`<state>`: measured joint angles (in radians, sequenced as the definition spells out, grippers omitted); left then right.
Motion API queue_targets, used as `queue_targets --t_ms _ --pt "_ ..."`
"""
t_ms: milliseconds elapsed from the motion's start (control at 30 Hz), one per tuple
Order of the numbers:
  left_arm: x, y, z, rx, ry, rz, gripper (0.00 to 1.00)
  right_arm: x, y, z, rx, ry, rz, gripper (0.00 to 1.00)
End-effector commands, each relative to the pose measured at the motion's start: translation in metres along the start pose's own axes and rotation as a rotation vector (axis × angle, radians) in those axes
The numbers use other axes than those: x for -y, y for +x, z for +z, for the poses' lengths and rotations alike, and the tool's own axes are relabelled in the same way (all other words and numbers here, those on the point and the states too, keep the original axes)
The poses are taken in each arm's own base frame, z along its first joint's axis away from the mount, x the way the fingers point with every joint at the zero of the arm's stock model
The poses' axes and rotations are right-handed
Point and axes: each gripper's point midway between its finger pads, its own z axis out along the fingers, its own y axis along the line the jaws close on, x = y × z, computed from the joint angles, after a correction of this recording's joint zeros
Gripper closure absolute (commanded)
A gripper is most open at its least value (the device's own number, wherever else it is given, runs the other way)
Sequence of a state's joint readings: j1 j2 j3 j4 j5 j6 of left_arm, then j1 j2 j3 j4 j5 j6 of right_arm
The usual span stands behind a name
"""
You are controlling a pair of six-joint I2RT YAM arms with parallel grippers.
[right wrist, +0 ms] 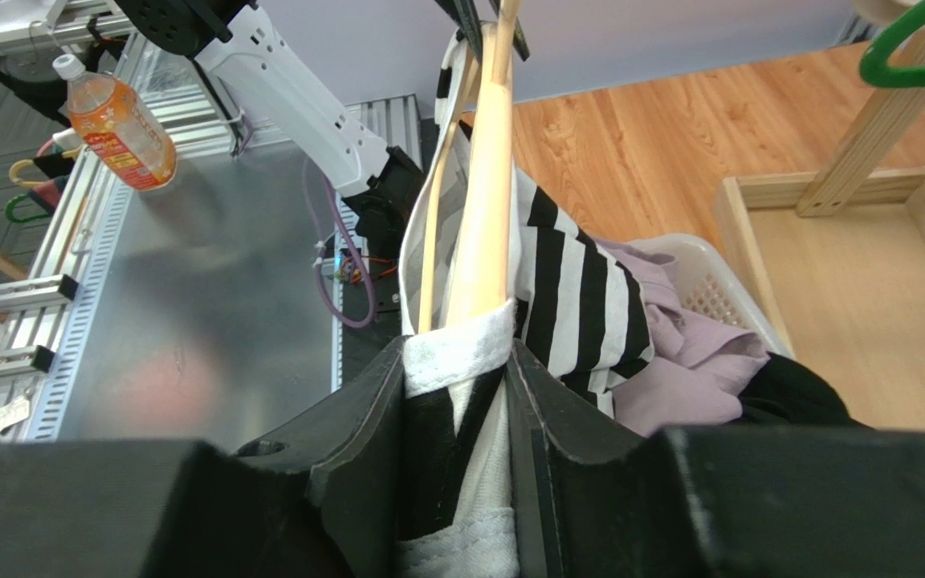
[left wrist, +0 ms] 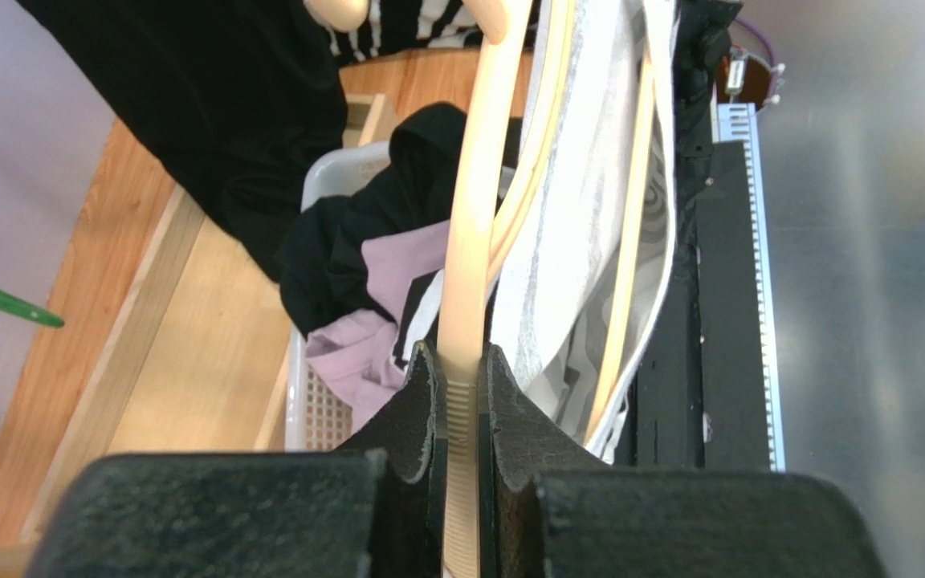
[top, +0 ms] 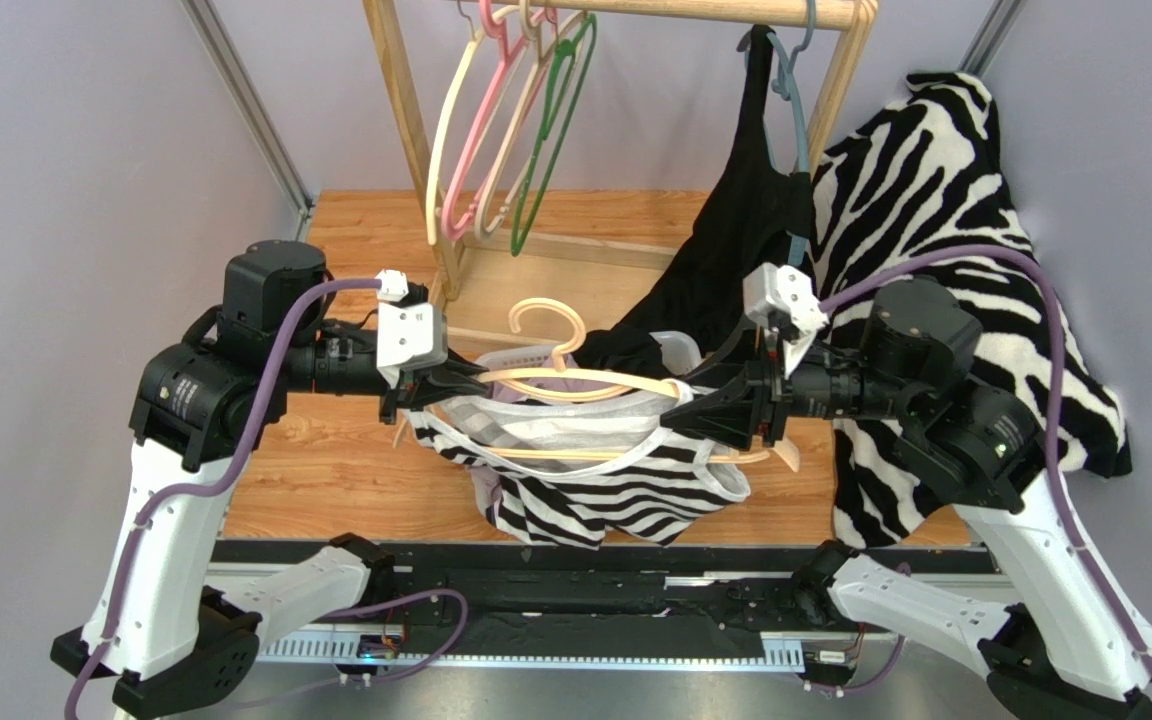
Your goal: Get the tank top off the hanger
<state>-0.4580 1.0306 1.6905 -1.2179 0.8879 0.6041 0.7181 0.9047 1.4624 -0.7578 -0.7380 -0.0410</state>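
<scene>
- Basket (left wrist: 308, 416), white with a slotted wall, sits under the hanger (top: 585, 387). It holds a black garment (left wrist: 347, 253) and a lilac garment (left wrist: 365, 343), bunched together.
- Wooden base frame (top: 597, 278) of the clothes rack, a shallow box, lies at 12 o'clock from the basket in the top view.
- Tank top (top: 612, 503), zebra-striped with white trim, is on the cream hanger. It hangs in the air between the two arms, above the near edge of the table, and its body sags toward 6 o'clock.
- Left gripper (left wrist: 461, 379) is at 9 o'clock of the tank top, clenched on the bare cream arm of the hanger. Its wrist view shows the ridged end of that arm pinched between the black pads, and the fabric starts just past the fingers at 1 o'clock.
- Right gripper (right wrist: 461, 373) is at 3 o'clock of the tank top, partly open around its white-trimmed edge. The trim bunches between the pads, and the hanger arm runs up from the jaws toward 12 o'clock in its wrist view.
- Rack rail at 12 o'clock carries spare hangers (top: 515, 120) and a black dress (top: 748, 180).
- Zebra cloth (top: 958, 180) is draped at 2 o'clock.
</scene>
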Motion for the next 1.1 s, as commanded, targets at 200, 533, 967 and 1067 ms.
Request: queue_targets --t_ms 200,533,967,1067 --pt "0.011 -0.029 0.001 0.106 0.077 0.054 0.95 -0.002 0.000 0.025 -0.013 -0.096 -0.001 0.66" --pt "0.017 -0.032 0.000 0.118 0.098 0.053 0.93 0.002 0.012 0.063 -0.126 -0.129 0.013 0.68" --pt "-0.023 -0.047 -0.010 0.107 -0.137 0.031 0.06 0.030 -0.006 0.029 -0.031 0.157 -0.116 1.00" --pt "-0.033 -0.049 -0.017 0.094 -0.216 0.033 0.05 0.043 -0.015 0.010 0.025 0.280 -0.186 1.00"
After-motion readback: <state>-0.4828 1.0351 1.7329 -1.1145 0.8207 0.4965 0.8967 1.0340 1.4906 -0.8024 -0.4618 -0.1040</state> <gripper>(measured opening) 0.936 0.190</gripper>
